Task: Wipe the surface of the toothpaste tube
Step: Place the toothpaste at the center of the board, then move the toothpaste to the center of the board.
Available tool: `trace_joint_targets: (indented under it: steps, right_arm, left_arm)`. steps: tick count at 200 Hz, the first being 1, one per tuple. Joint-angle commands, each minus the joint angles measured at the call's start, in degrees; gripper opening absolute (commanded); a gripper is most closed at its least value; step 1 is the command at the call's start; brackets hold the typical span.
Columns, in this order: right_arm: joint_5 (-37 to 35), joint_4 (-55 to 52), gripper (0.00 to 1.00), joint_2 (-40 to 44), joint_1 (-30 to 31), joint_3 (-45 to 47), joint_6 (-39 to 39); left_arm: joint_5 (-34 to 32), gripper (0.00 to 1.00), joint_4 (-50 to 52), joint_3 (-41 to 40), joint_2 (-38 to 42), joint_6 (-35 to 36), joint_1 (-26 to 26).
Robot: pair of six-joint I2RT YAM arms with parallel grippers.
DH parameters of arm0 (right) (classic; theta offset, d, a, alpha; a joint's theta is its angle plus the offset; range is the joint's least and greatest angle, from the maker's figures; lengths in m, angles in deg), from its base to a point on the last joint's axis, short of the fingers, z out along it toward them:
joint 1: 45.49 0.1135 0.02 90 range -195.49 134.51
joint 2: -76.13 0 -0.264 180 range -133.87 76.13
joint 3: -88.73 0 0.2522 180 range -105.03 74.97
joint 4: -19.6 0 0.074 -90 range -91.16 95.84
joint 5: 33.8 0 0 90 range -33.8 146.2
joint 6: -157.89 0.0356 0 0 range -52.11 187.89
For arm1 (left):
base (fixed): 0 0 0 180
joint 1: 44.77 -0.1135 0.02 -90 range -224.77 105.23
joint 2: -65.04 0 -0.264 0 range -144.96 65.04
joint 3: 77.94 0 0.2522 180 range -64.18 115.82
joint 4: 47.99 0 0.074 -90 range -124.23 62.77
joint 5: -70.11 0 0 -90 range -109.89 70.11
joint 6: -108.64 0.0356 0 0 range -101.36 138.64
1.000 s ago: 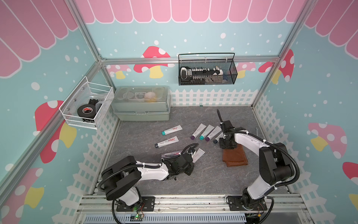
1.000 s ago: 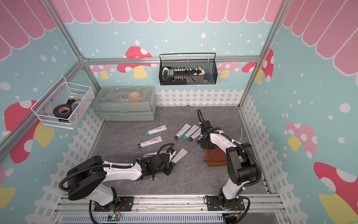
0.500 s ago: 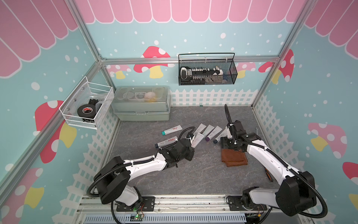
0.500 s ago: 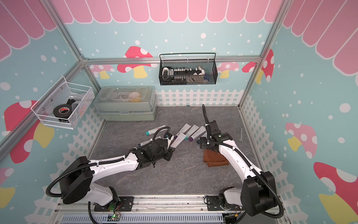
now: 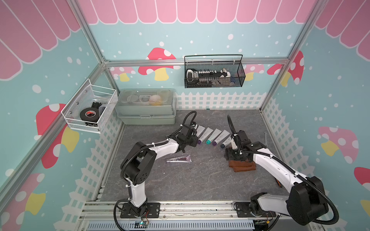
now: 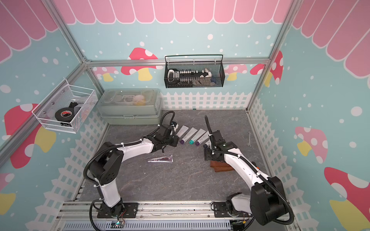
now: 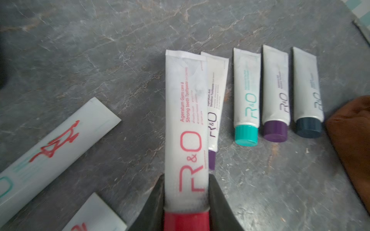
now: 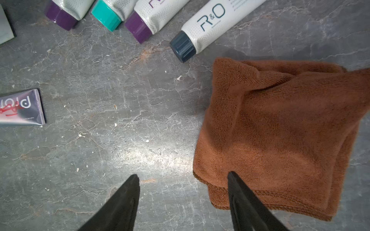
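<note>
Toothpaste tube (image 7: 186, 112), cap end in left claw (image 7: 186, 177), crimp pointing outward

Cap of the red-capped toothpaste tube (image 7: 186, 124) runs off the left wrist view; print legible. It half covers a purple-capped tube (image 7: 217, 90). The brown cloth (image 7: 352, 144) is cropped too.

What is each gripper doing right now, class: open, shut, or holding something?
Left gripper: shut on the red-capped toothpaste tube.
Right gripper: open, holding nothing.
</note>
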Motion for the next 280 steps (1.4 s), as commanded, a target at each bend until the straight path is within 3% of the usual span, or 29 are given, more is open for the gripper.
trace_joint_targets:
  steps: [1, 64, 80, 97, 117, 183, 230, 280]
  right_arm:
    - [0.6, 0.6, 0.69, 1.1, 0.6, 1.4, 0.3]
    - [0.7, 1.5, 0.69, -0.4, 0.9, 1.5, 0.0]
    - [0.9, 1.5, 0.69, -0.7, 1.0, 1.4, -0.1]
    - [0.9, 1.6, 0.69, -0.7, 1.1, 1.4, -0.2]
    - [0.9, 1.6, 0.69, -0.9, 1.2, 1.4, -0.2]
    - [1.1, 1.8, 0.69, -0.8, 1.7, 1.4, -0.3]
    - [1.6, 1.9, 0.68, -1.4, 2.4, 1.0, -0.5]
    - [1.8, 2.1, 0.68, -2.6, 3.3, 0.2, -0.8]
  left_arm:
    - [4.1, 0.28, 0.2, 4.0, -3.0, 1.0, -2.1]
    - [7.7, 0.30, 7.1, 12.2, -10.3, 3.5, -4.1]
    - [8.1, 0.39, 7.8, 12.0, -10.0, 3.3, -4.3]
    - [8.1, 0.56, 7.8, 10.7, -8.7, 2.6, -4.7]
    - [7.2, 0.64, 8.2, 8.9, -6.7, 2.0, -5.0]
    - [3.8, 0.68, 11.1, -0.4, 4.3, -1.4, -5.1]
    - [-2.4, 0.68, 17.5, -9.8, 13.3, -6.4, -3.3]
    - [-5.1, 0.69, 21.5, -16.1, 17.0, -7.9, -3.1]
